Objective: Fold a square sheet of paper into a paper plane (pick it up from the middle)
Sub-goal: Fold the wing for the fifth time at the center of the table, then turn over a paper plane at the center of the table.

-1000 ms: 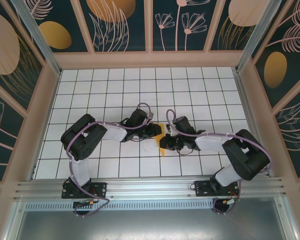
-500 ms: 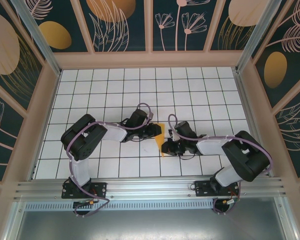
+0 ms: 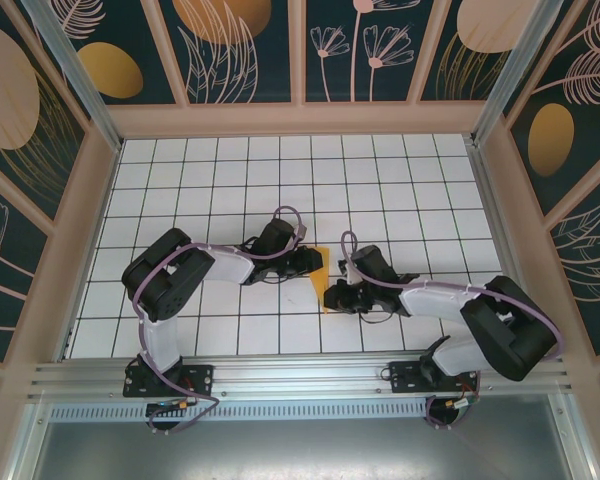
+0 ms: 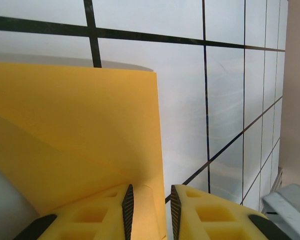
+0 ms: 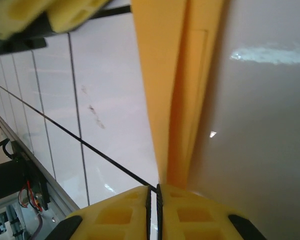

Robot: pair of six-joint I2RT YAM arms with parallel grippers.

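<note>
The orange-yellow square sheet of paper (image 3: 324,272), folded into a narrow strip, stands between my two grippers at mid-table. My left gripper (image 3: 317,262) is at its far end. In the left wrist view the paper (image 4: 80,125) has one edge inside the left gripper (image 4: 149,188), lying against one pad while the other pad stands clear, so the jaws are open. My right gripper (image 3: 331,297) is at the paper's near tip. In the right wrist view the layered fold (image 5: 175,100) runs down behind the right-hand finger of the right gripper (image 5: 153,188).
The white gridded table (image 3: 400,190) is bounded by raised tan walls (image 3: 300,120) at the back and sides. The left gripper's yellow fingers (image 5: 40,15) show at the top left of the right wrist view. A metal rail (image 3: 300,375) runs along the near edge.
My right gripper has slid toward the near edge and slightly left, along the paper to its near tip. The left arm and the paper's far end have stayed put.
</note>
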